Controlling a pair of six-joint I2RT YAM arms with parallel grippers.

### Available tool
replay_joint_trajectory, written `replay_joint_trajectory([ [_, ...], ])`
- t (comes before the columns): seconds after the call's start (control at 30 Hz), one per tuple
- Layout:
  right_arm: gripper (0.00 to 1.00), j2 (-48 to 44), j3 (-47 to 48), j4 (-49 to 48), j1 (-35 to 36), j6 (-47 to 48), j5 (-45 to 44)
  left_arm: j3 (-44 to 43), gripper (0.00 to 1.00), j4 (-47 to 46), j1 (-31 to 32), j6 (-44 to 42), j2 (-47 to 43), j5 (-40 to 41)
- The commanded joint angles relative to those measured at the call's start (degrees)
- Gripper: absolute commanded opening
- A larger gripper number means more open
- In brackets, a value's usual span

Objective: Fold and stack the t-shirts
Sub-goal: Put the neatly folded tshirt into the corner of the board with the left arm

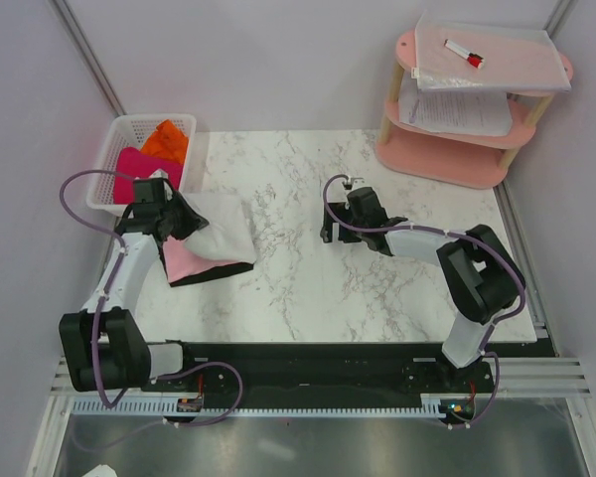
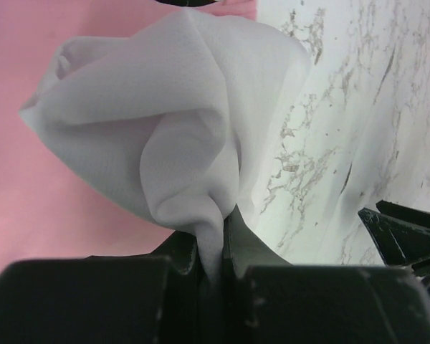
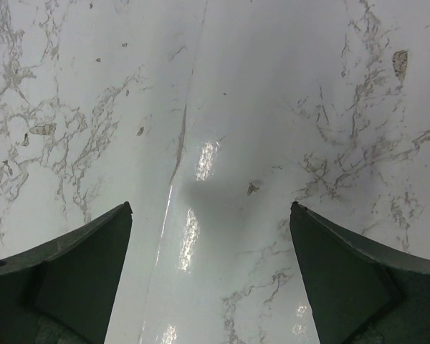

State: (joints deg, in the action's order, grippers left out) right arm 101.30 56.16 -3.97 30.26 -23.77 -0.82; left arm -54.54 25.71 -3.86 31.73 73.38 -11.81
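Just in front of the basket (image 1: 107,159), over the marble table (image 1: 377,268): left gripper (image 1: 182,229) (image 2: 222,244) with jaws pinched narrow on a bunched fold of the white t-shirt (image 1: 223,234) (image 2: 165,122). Cloth squeezed between the two black fingers (image 2: 249,247) and billowing out beyond them in the left wrist view. Rest of that shirt draped down to the table, spreading to the right, away from the basket.

Beneath it, also just in front of the basket, a pale pink t-shirt (image 1: 187,260) (image 2: 29,201) lying flat, partly covered by the white one. Dark edge along its near side, nature impossible to tell.

Inside the basket, a magenta t-shirt (image 1: 144,164) toward the near end and an orange t-shirt (image 1: 167,139) at the far end, both crumpled.

Well to the right of the basket, past the white shirt: right gripper (image 1: 330,227) (image 3: 211,236) with jaws spread wide, holding nothing, tips over bare marble, apart from every shirt.

Far right of the basket, at the table's back corner, a pink shelf (image 1: 437,164) with white paper sheets (image 1: 457,109) on its tiers and a red-and-white marker (image 1: 464,53) on top.
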Motion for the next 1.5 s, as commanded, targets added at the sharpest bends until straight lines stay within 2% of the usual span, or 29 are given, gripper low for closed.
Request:
replay_joint_trajectory([
  [0.0, 0.98, 0.92, 0.44, -2.71, 0.41, -0.31, 2.66, 2.42, 0.02, -4.53, -2.73, -0.08, 0.78, 2.14],
  [0.13, 0.98, 1.80, 0.79, -2.89, 0.59, -0.49, 3.45, 2.69, 0.02, -5.76, -5.63, -0.96, 6.05, 0.05],
  [0.33, 0.98, 2.76, 1.23, -3.06, 1.29, -0.40, 4.33, 2.78, 0.02, -9.45, -6.60, -0.96, 12.91, 0.12],
  [0.57, 0.98, 3.47, 1.41, -3.33, 1.64, -0.23, 4.69, 2.86, 0.02, -9.98, -6.78, -0.26, 15.83, 1.17],
  [0.63, 0.98, 3.73, 1.58, -3.33, 1.64, -0.22, 4.77, 2.86, 0.12, -9.11, -6.78, -0.43, 14.95, 2.49],
  [0.67, 0.98, 3.65, 1.67, -3.33, 1.82, -0.22, 4.86, 2.95, 0.29, -8.58, -6.78, -0.61, 14.25, 3.19],
  [0.7, 0.98, 3.73, 1.67, -3.50, 1.82, -0.14, 5.04, 3.13, 0.61, -7.36, -6.78, -0.44, 11.72, 5.72],
  [0.77, 0.98, 3.73, 2.02, -3.59, 2.17, -0.14, 5.13, 4.35, 0.79, -6.56, -6.78, -0.35, 8.11, 8.81],
  [0.8, 0.98, 3.99, 2.11, -3.50, 2.08, -0.14, 5.13, 4.62, 0.99, -6.12, -6.78, -0.35, 3.48, 11.00],
  [0.97, 0.98, 5.14, 3.25, -3.68, 2.52, -0.22, 5.39, 3.31, 1.00, -3.31, -6.69, -2.45, -7.80, 13.75],
  [1.1, 0.98, 6.80, 4.48, -3.68, 2.96, -0.49, 5.65, 2.16, 1.00, -3.65, -6.34, -2.99, -10.02, 5.52],
  [1.13, 0.98, 6.98, 4.83, -3.68, 3.05, -0.49, 5.74, 1.99, 0.95, -4.00, -6.42, -3.07, -9.15, 4.18],
  [1.17, 0.98, 7.33, 4.92, -3.68, 3.14, -0.49, 5.83, 2.25, 0.76, -5.05, -6.25, -2.99, -8.61, 2.69],
  [1.2, 0.98, 7.51, 5.10, -3.68, 3.22, -0.49, 5.83, 2.95, 0.53, -6.63, -6.25, -3.07, -8.17, -2.11],
  [1.23, 0.98, 7.60, 5.10, -3.68, 3.23, -0.58, 5.74, 3.74, 0.21, -8.64, -6.25, -2.46, -7.65, -4.51],
  [1.27, 0.98, 7.86, 5.10, -3.68, 3.23, -0.58, 5.74, 6.01, 0.02, -13.01, -6.25, -1.59, -6.08, -7.32],
  [1.3, 0.98, 7.86, 5.19, -3.68, 3.23, -0.58, 5.74, 7.16, 0.02, -15.76, -6.25, -0.71, -5.19, -13.09],
  [1.47, 0.98, 8.30, 5.19, -3.50, 3.23, -0.40, 6.01, 13.92, 0.02, -31.92, -6.25, 5.36, 4.11, -25.52],
])
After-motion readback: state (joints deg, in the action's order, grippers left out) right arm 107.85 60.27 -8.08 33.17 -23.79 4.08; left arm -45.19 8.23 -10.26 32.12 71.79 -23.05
